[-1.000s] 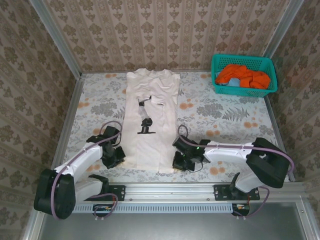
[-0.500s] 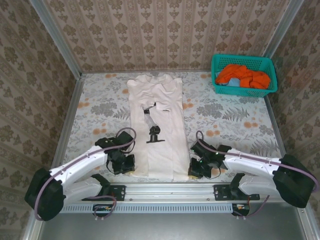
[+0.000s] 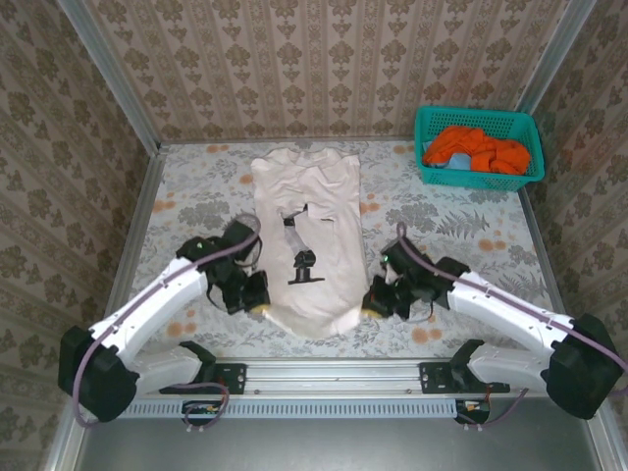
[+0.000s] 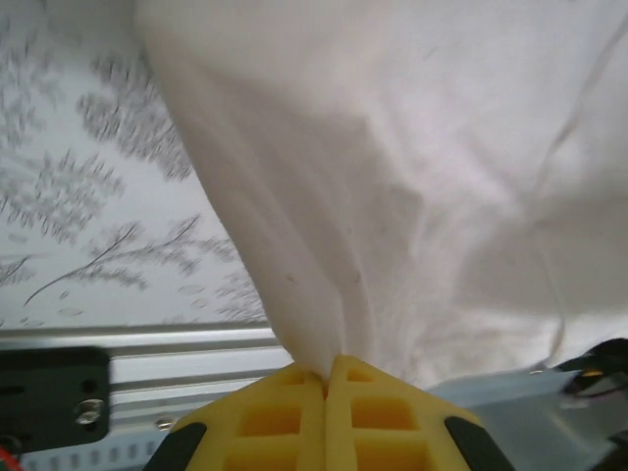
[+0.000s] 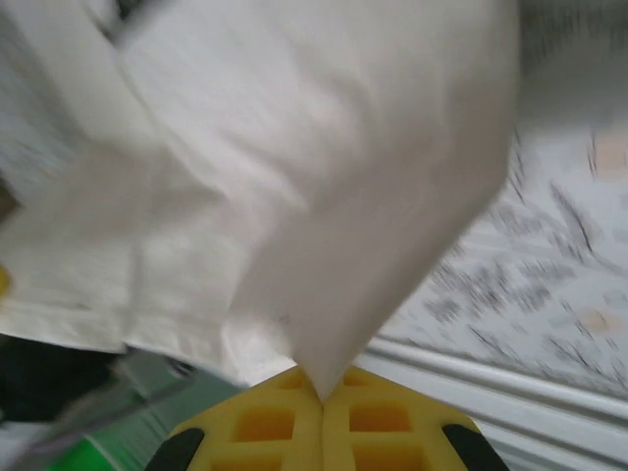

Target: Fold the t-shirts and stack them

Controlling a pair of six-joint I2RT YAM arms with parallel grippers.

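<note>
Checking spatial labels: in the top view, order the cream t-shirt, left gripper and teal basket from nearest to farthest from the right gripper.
1. cream t-shirt: hem corner pinched in the right gripper.
2. left gripper: across the shirt, on its other corner.
3. teal basket: at the far right.

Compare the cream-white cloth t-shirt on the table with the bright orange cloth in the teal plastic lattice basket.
The cream-white t-shirt lies spread long on the flowered table; the orange cloth sits crumpled in the teal basket. The left gripper and right gripper pinch the cream-white t-shirt's near corners; nothing touches the orange cloth. The cream-white t-shirt bears black marks; the orange cloth looks plain. Both are soft fabric.
</note>
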